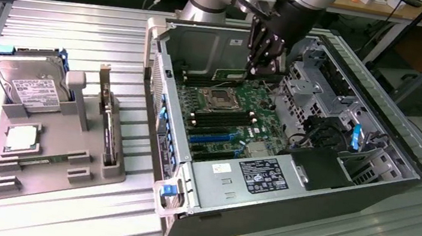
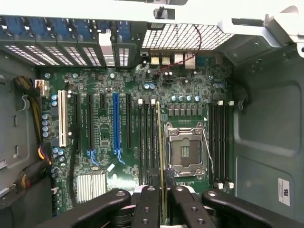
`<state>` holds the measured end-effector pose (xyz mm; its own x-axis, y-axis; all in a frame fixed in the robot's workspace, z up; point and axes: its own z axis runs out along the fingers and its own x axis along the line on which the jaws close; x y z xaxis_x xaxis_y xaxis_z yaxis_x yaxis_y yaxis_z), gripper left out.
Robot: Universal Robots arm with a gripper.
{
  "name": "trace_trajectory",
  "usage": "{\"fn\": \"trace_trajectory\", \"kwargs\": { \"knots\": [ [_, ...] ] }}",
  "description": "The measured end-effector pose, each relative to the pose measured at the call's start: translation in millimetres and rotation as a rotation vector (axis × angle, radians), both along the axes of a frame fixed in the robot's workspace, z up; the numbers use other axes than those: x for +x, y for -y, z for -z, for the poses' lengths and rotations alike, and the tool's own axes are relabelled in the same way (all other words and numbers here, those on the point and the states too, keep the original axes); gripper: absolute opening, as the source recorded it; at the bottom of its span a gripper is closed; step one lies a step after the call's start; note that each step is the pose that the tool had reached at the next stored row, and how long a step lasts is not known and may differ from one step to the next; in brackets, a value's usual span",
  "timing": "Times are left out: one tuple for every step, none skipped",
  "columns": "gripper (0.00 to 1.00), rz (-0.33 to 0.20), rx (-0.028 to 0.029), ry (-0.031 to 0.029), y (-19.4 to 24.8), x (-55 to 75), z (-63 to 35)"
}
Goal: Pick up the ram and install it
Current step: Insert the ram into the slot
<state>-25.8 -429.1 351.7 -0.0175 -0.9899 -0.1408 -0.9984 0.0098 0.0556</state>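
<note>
- Gripper point(image 2: 164, 191) is down inside the case point(image 1: 203, 45), black fingers point(image 2: 146, 206) clamped on the ram point(image 2: 160, 142).
- The ram is seen edge-on in the wrist view, a thin greenish strip running out from between the fingers.
- It hangs over the dark memory slots point(image 2: 146, 137), between the socket point(image 2: 185, 149) and the blue slot point(image 2: 115, 123). I can't tell whether it touches a slot.
- The socket is open and bare, with its metal frame showing.
- All around is the green motherboard point(image 2: 190, 90), with a white slot point(image 2: 61, 118) and a ribbed heatsink point(image 2: 90, 186) farther off.
- A white sticker point(image 2: 284, 191) sits on the case wall; its print is too small to read.
- From outside, the gripper point(image 1: 259, 69) is low over the board, and the black label point(image 1: 264, 176) on the power supply has white text I can't read.
- On the exterior view's left is a grey tray point(image 1: 69, 155) on the ribbed table point(image 1: 46, 19). It holds a hard drive point(image 1: 33, 87) with an unreadable label and a silver chip point(image 1: 22, 137).
</note>
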Motion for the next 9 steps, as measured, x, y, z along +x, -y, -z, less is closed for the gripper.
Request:
{"fn": "trace_trajectory", "kwargs": {
  "knots": [
    [0.15,0.000,-0.0011,0.0000,-0.2,0.0,2.8],
    [0.15,0.000,-0.0016,0.0000,-0.2,0.0,6.2],
    [0.15,0.003,-0.0018,0.0000,-0.2,0.0,10.2],
    [0.15,0.007,-0.0018,0.0000,-0.2,0.0,13.9],
    [0.15,0.008,-0.0018,0.0001,-0.2,0.0,17.3],
    [0.15,0.008,-0.0018,0.0001,-0.2,0.0,19.1],
    [0.15,0.008,-0.0018,0.0001,-0.2,0.0,21.0],
    [0.15,0.008,-0.0018,0.0001,-0.2,0.0,22.9],
    [0.15,0.008,-0.0019,0.0000,-0.2,0.0,24.4]
  ]
}}
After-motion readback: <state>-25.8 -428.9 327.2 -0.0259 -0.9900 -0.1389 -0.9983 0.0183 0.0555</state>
